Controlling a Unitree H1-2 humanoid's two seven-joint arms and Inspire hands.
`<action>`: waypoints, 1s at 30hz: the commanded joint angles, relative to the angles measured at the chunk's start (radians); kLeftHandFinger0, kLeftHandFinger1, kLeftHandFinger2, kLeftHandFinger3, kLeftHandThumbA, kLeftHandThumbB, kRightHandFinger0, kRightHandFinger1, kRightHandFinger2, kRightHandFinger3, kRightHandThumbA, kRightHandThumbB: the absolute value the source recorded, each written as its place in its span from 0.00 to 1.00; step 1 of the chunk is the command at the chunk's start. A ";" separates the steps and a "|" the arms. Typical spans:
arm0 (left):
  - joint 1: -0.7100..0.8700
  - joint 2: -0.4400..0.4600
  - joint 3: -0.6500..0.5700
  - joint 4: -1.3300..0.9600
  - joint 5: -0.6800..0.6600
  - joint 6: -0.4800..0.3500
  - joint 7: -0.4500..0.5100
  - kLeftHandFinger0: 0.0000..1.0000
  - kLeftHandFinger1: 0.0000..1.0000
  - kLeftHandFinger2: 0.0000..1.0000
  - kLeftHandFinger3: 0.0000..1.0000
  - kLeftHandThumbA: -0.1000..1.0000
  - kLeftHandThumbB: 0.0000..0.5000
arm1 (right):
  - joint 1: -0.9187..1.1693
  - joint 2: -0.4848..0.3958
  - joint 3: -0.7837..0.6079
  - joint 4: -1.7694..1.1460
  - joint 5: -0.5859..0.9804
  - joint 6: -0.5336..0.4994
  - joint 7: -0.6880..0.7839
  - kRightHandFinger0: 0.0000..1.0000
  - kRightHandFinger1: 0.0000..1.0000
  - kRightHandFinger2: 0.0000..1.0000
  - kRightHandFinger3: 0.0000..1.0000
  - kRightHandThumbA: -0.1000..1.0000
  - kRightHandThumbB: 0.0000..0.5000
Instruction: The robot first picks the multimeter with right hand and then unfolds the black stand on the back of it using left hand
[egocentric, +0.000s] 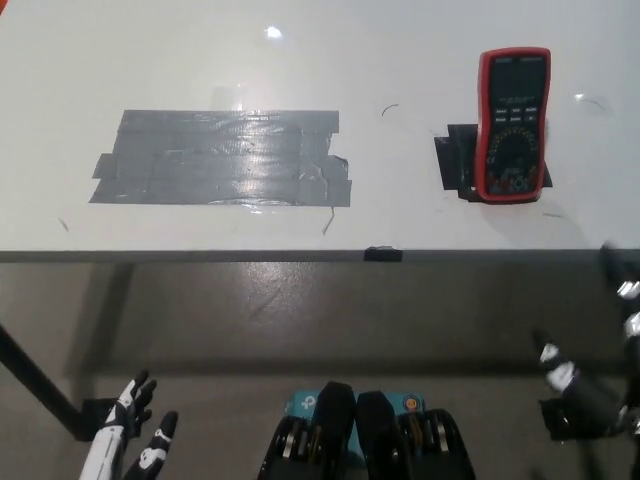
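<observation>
Left robot hand (135, 440) low, open | multimeter (513, 125) near table (300, 60) edge

White counter (420, 60) with tape patches and a multimeter on it.

The counter fills the far part of the head view, its near edge running straight across from left to right, with a small dark tab (382, 254) on that edge right of middle. A wide patch of grey tape (225, 158), laid in overlapping strips, lies flat on the left half, with a loose strip end curling at its near right corner. On the right, a red and black multimeter (513, 125) lies face up on a smaller patch of black tape (456, 160), which shows mainly at the meter's left side. The 2 patches lie well apart. Ceiling light glints off the glossy top.
</observation>
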 joint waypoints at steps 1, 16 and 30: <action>0.000 0.004 0.010 -0.044 0.045 -0.047 0.031 1.00 1.00 1.00 1.00 0.72 0.01 | -0.178 0.015 -0.039 -0.145 -0.191 0.193 -0.002 1.00 1.00 1.00 1.00 0.80 0.62; 0.016 0.029 0.015 0.006 0.046 -0.073 0.012 1.00 1.00 1.00 1.00 0.71 0.00 | -0.695 0.014 -0.064 0.365 -0.325 0.376 -0.168 1.00 1.00 1.00 1.00 0.82 0.78; 0.009 0.041 -0.010 -0.013 0.065 -0.048 -0.007 1.00 1.00 1.00 1.00 0.77 0.00 | -0.917 0.028 -0.064 0.802 -0.295 0.424 -0.310 1.00 1.00 1.00 1.00 0.90 0.83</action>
